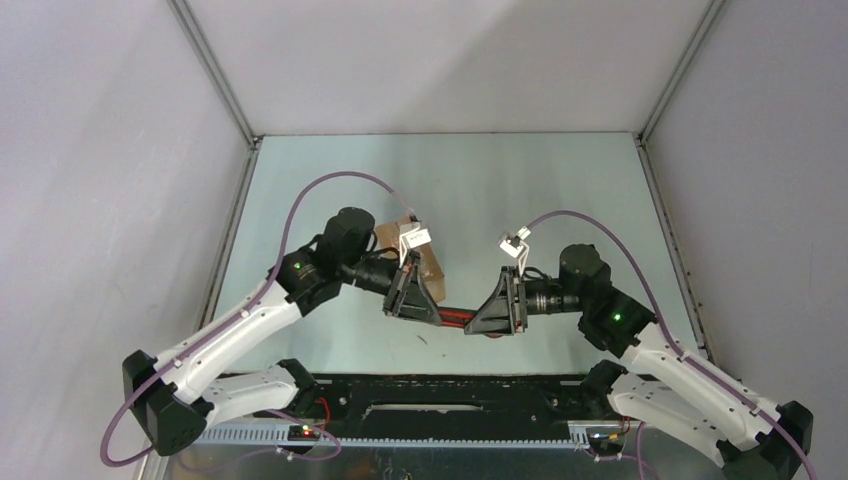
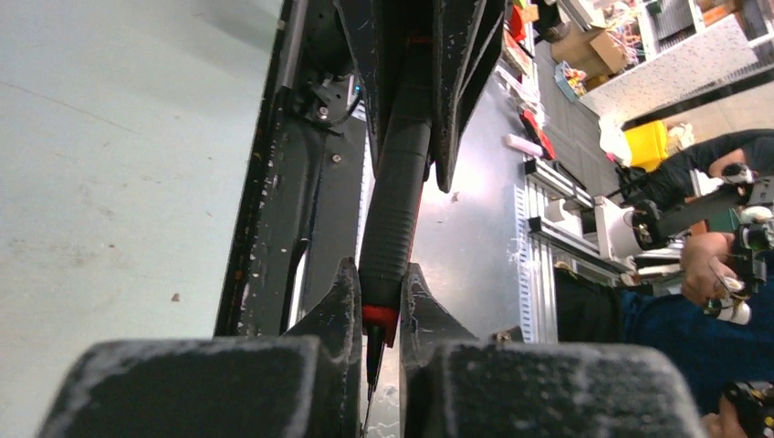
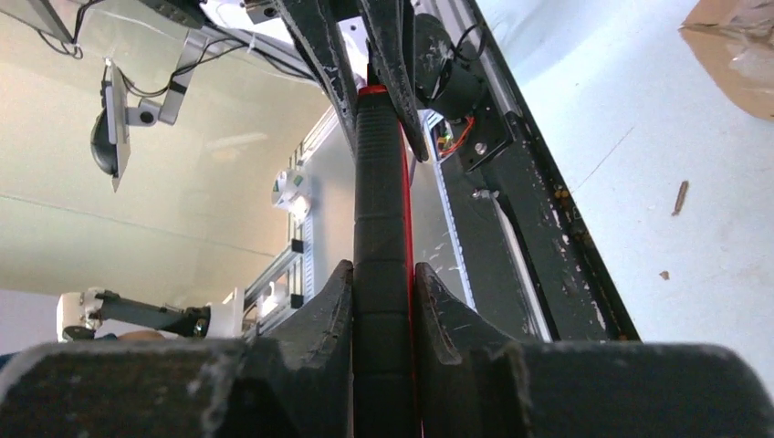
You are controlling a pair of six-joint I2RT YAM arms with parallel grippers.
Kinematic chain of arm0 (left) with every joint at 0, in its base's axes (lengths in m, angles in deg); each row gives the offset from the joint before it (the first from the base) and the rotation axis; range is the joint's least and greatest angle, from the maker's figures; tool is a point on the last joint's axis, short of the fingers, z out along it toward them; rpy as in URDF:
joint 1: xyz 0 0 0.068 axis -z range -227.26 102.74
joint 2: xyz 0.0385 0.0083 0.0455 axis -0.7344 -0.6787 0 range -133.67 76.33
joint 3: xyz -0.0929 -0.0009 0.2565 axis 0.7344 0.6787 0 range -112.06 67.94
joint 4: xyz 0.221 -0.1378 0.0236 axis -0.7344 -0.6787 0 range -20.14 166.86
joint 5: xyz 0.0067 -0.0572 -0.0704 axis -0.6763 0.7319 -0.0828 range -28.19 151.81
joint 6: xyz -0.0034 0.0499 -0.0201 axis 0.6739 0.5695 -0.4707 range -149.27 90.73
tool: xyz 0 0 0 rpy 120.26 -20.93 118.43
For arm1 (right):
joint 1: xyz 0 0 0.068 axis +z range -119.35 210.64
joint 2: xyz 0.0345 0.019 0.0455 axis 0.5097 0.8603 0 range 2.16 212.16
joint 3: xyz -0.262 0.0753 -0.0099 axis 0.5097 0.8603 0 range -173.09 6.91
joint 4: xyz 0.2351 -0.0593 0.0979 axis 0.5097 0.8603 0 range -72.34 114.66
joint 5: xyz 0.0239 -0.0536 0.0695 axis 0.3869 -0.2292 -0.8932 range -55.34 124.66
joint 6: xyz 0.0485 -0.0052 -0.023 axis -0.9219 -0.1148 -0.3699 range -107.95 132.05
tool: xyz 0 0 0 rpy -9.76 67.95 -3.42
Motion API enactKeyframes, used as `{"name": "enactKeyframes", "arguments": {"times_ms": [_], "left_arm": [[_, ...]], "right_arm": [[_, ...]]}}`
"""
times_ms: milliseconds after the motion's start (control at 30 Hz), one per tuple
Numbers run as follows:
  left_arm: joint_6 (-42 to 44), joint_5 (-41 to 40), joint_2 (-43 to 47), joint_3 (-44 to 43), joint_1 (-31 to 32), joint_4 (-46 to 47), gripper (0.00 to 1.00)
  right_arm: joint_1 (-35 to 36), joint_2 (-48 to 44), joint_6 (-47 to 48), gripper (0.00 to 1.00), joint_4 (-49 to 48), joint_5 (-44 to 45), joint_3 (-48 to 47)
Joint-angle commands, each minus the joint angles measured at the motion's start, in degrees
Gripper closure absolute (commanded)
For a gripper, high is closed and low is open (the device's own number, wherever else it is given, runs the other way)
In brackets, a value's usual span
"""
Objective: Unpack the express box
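One knife [image 1: 457, 317], black grip with red trim, spans between two grippers above the table [image 1: 560, 180]. Left gripper [image 1: 437, 312] has its fingers clamped on the knife's red-tipped end. Right gripper [image 1: 480, 318] has its fingers squeezed on the black grip. Two brown scraps [image 3: 680, 196] lie on the table. One express box [image 1: 428, 262], brown cardboard, sits just behind the left gripper, partly hidden, so I can't tell the contents.

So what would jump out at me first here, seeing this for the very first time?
Probably the two arms meeting mid-table: the left pincer and the right pincer are each clamped on one end of a black-and-red knife stretched between them. Just behind the left pincer, a small brown cardboard box sits on the pale green table.
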Motion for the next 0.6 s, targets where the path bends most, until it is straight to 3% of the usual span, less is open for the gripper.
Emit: {"name": "enactKeyframes", "arguments": {"times_ms": [0, 100, 133, 267, 433, 500, 567], "left_arm": [[-1.57, -11.11, -0.17, -0.33, -2.11, 5.51, 0.62], [-3.35, -17.85, -0.8, -0.72, -4.22, 3.67, 0.11], [-4.37, -20.99, -1.06, -0.93, -5.34, 3.0, 0.03], [-8.84, -35.2, -2.41, -4.72, -9.05, -2.7, 0.0], [-17.44, -62.9, -10.05, -14.79, -10.62, -20.44, 0.0], [-19.2, -69.49, -13.49, -18.13, -10.94, -24.34, 0.0], [-19.58, -70.74, -16.46, -20.32, -13.27, -24.97, 0.0]], "right_arm": [[-1.38, 0.87, -4.85, 1.0, 0.13, 4.75, -0.09], [-2.52, 1.31, -4.49, 1.0, 3.41, 6.56, -0.09], [-2.96, 1.34, -4.24, 1.0, 5.01, 7.31, -0.03], [-4.69, -0.49, -6.17, 1.0, 6.34, 9.19, 2.15], [-4.52, -2.56, -13.47, 1.0, 5.41, 15.5, 7.22], [-3.83, -3.4, -17.65, 1.0, 2.87, 18.26, 9.99], [-3.06, -4.06, -21.73, 1.0, -0.81, 20.95, 12.84]]}}
